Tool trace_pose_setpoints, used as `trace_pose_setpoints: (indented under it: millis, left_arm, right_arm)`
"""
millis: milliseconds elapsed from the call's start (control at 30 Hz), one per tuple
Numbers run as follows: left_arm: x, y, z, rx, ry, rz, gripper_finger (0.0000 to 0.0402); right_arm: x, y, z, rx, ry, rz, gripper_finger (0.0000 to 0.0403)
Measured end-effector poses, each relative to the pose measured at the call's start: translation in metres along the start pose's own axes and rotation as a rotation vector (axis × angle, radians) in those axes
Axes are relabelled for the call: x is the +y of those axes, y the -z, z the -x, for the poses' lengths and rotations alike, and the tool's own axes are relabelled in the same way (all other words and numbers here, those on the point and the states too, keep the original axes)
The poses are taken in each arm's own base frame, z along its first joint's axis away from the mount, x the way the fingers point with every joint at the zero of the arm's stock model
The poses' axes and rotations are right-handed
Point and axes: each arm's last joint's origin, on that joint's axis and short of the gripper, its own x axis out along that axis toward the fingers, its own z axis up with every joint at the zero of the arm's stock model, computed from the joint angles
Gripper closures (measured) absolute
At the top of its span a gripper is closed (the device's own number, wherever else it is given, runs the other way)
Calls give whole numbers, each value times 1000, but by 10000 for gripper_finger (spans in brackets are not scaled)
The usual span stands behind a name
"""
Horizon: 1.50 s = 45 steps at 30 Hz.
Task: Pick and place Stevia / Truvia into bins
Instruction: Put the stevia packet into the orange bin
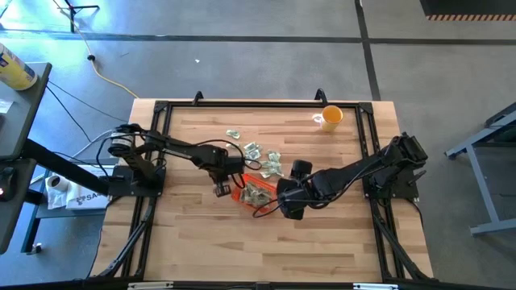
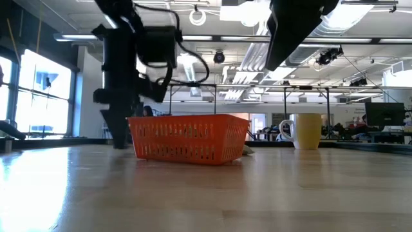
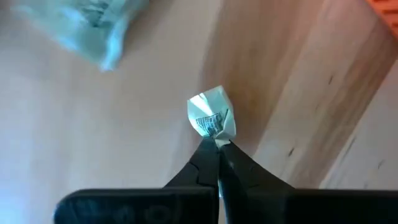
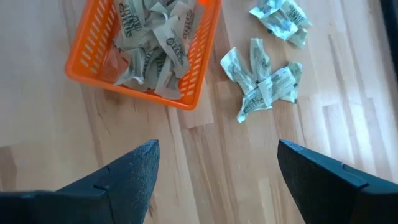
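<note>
The orange bin (image 4: 93, 68) stands mid-table and holds several pale green and white Stevia sachets (image 4: 152, 43). More sachets (image 4: 261, 81) lie loose on the wood just beyond it, toward the far edge (image 1: 266, 161). My left gripper (image 1: 222, 190) points straight down at the table just left of the bin (image 2: 187, 138) and is shut on one sachet (image 3: 213, 115). My right gripper (image 4: 217, 168) hangs open above the table on the bin's right, near side (image 1: 284, 205), with nothing between its fingers. My left gripper pinches one sachet between its two fingertips (image 3: 208, 155), at the sachet's lower edge (image 3: 217, 138). The fingers come from above, pointing down. The sachet is crumpled and bent up around the tips, down at the table top; I cannot tell if it is lifted.
A yellow cup (image 1: 330, 118) stands at the far right of the table. Another loose sachet (image 3: 93, 25) lies close to my left gripper. A black frame (image 1: 161, 109) runs around the table edge. Bare wood (image 1: 266, 250) stretches toward the near edge.
</note>
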Motion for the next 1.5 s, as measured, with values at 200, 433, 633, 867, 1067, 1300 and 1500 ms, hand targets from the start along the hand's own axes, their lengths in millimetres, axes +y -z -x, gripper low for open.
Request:
trace_pose_setpoints:
  millis: [200, 433, 633, 867, 1067, 1300, 1500]
  left_arm:
    - [-3, -16, 69, -118, 26, 66, 360]
    - [-47, -37, 103, -340, 194, -32, 370]
    - [-63, -44, 71, -257, 178, -39, 284]
    - [-58, -35, 103, -255, 178, -2, 123]
    - [-82, 24, 158, -271, 113, 73, 82]
    - [-126, 96, 207, -422, 336, 171, 119]
    - [-152, 134, 216, -443, 423, 85, 152]
  right_arm:
    - [0, 0, 0, -3, 13, -3, 87]
    - [-2, 1, 3, -1, 16, -41, 87]
    - [-5, 0, 4, -2, 4, -58, 87]
    - [-4, 3, 9, 4, -15, -110, 87]
    - [17, 10, 21, -32, -69, -261, 87]
    - [51, 11, 38, -180, -216, -546, 87]
    - [64, 14, 42, -168, -286, -684, 87]
